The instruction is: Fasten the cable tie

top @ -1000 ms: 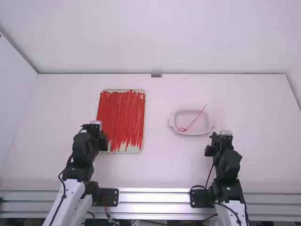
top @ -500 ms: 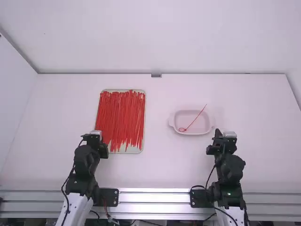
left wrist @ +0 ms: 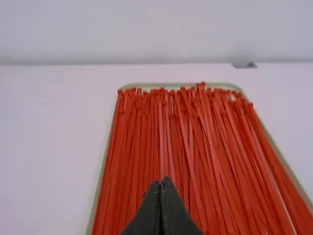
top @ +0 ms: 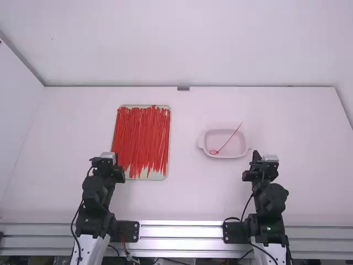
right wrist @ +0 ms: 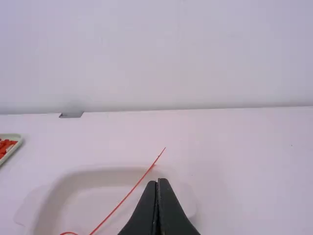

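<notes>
While the right tool (right wrist: pixel 157 182) hangs closed, the looped tie (right wrist: pixel 142 177) lies just beyond.

Left arm (top: pixel 98 194), white links, black joints: folded low at near edge of flat white table (top: pixel 276 110); black two-finger left gripper (left wrist: pixel 161 183) pressed closed, empty. Right arm (top: pixel 268 199): folded at same edge; right gripper (right wrist: pixel 157 183) closed, empty.

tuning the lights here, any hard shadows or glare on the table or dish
High view: table evenly lit, no glare, no hard shadows. Left wrist view: cable ties evenly lit, no hot spots. Right wrist view: only soft shading inside the dish.
</notes>
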Robot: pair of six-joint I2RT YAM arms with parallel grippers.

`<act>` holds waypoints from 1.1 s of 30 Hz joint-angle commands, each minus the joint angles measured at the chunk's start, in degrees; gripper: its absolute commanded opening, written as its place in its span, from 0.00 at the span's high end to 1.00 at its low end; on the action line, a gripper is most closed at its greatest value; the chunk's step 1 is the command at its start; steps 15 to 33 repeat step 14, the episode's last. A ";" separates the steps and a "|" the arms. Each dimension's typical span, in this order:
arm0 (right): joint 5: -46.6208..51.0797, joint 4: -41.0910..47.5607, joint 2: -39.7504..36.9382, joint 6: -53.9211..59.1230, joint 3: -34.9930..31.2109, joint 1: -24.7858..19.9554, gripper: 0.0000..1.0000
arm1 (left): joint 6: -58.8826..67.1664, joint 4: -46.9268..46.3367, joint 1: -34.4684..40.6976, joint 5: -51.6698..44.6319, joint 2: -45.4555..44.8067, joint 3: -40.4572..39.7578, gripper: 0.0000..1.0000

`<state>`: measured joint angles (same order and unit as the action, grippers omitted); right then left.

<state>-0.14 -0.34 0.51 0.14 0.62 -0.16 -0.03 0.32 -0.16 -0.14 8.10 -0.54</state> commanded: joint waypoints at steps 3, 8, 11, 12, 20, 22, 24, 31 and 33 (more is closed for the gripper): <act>0.14 0.34 -0.51 -0.14 -0.62 0.16 1.00 | 0.03 -0.32 0.16 0.14 -3.30 0.54 1.00; 0.14 0.34 -0.51 -0.14 -0.62 0.16 1.00 | 0.03 -0.32 0.16 0.14 -6.19 0.54 1.00; 0.14 0.34 -0.51 -0.14 -0.62 0.16 1.00 | 0.03 -0.32 0.16 0.14 -7.68 0.54 1.00; 0.14 0.34 -0.51 -0.14 -0.62 0.16 1.00 | 0.03 -0.32 0.16 0.14 -8.10 0.54 1.00; 0.14 0.34 -0.51 -0.14 -0.62 0.16 1.00 | 0.03 -0.32 0.16 0.14 -8.10 0.54 1.00; 0.14 0.34 -0.51 -0.14 -0.62 0.16 1.00 | 0.03 -0.32 0.16 0.14 -8.10 0.54 1.00; 0.14 0.34 -0.51 -0.14 -0.62 0.16 1.00 | 0.03 -0.32 0.16 0.14 -8.10 0.54 1.00; 0.14 0.34 -0.51 -0.14 -0.62 0.16 1.00 | 0.03 -0.32 0.16 0.14 -8.10 0.54 1.00; 0.14 0.34 -0.51 -0.14 -0.62 0.16 1.00 | 0.03 -0.32 0.16 0.14 -8.10 0.54 1.00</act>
